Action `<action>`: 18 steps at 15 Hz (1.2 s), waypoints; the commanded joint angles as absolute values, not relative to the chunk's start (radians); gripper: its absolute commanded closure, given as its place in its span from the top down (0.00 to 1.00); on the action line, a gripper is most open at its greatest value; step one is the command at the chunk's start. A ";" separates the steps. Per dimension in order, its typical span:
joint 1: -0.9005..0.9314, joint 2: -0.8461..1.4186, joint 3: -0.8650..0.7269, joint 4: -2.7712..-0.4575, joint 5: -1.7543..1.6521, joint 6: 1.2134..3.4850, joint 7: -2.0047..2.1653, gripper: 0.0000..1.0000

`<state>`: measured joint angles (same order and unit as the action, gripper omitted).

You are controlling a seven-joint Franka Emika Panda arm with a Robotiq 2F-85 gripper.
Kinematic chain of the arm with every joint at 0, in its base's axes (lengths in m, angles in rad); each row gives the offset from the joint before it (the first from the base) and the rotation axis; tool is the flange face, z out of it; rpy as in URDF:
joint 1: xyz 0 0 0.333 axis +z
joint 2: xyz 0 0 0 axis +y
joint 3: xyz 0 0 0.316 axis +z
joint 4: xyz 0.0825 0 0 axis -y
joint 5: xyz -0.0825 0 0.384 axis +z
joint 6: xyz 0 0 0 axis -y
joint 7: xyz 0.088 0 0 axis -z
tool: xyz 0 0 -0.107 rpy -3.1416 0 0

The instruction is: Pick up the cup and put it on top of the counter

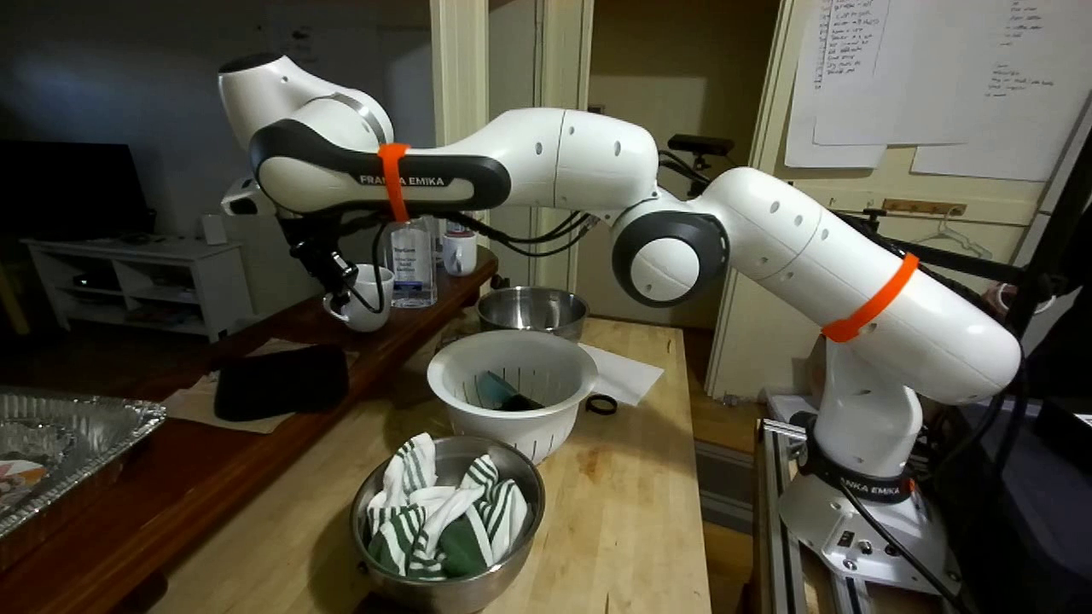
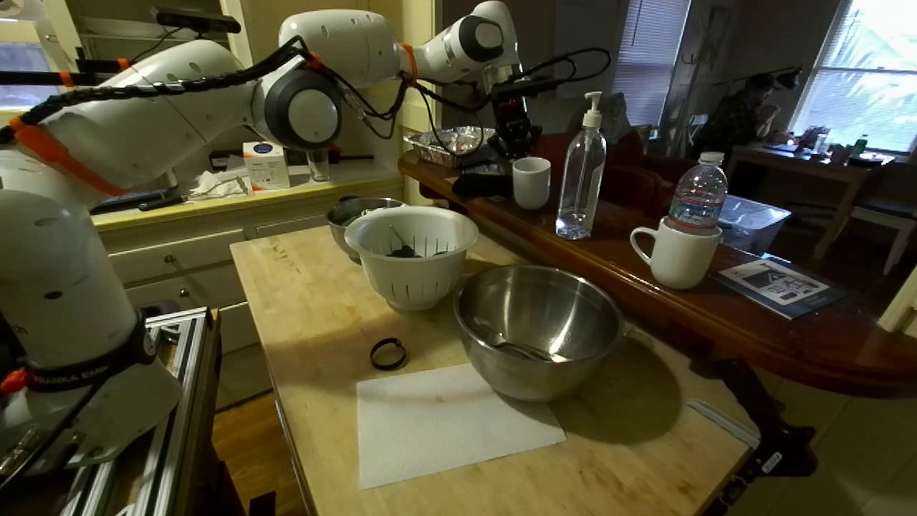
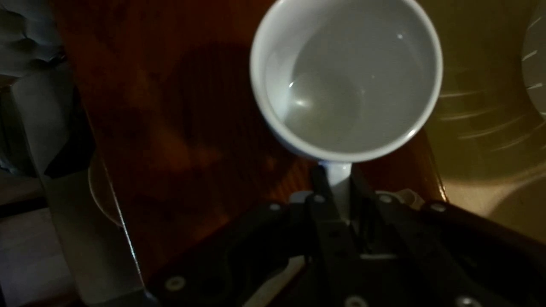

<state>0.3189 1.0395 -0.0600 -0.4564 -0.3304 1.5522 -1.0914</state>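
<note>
- The end effector (image 3: 339, 181), lower centre in the wrist view, pinches the cup (image 3: 362, 68) by its handle (image 3: 338, 171).
- Cup: left of centre in an exterior view, over the dark wooden desk (image 1: 205, 465); contact unclear.

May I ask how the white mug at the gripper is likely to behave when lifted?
The white mug is probably stiff and breakable, given its ceramic look. Its bright highlights suggest a smooth glaze that could slip. Since the gripper appears to hold only the handle, off to one side, the mug may sag or twist.
</note>
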 commanded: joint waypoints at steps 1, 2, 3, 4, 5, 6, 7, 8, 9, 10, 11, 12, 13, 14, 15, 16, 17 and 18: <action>0.312 1.037 -0.056 -0.451 -0.319 1.521 -1.124 0.04; 0.311 1.039 -0.056 -0.450 -0.319 1.516 -1.128 0.04; 0.310 1.042 -0.055 -0.448 -0.318 1.510 -1.133 0.04; 0.309 1.045 -0.055 -0.446 -0.318 1.507 -1.135 0.04; 0.308 1.048 -0.054 -0.444 -0.317 1.503 -1.137 0.04; 0.308 1.048 -0.054 -0.444 -0.318 1.502 -1.139 0.04; 0.308 1.048 -0.055 -0.444 -0.318 1.500 -1.142 0.04; 0.308 1.048 -0.055 -0.444 -0.318 1.498 -1.145 0.08; 0.308 1.048 -0.055 -0.444 -0.318 1.498 -1.146 0.40; 0.308 1.048 -0.055 -0.443 -0.318 1.497 -1.146 0.42; 0.308 1.049 -0.056 -0.443 -0.319 1.496 -1.147 0.47; 0.308 1.048 -0.057 -0.444 -0.320 1.498 -1.149 0.54; 0.309 1.047 -0.057 -0.444 -0.321 1.497 -1.150 0.63; 0.309 1.048 -0.058 -0.446 -0.321 1.500 -1.150 0.70; 0.309 1.047 -0.058 -0.446 -0.321 1.501 -1.151 0.79; 0.309 1.047 -0.058 -0.446 -0.322 1.500 -1.151 0.85; 0.310 1.045 -0.058 -0.445 -0.321 1.500 -1.151 0.92; 0.313 1.039 -0.055 -0.443 -0.319 1.500 -1.151 0.99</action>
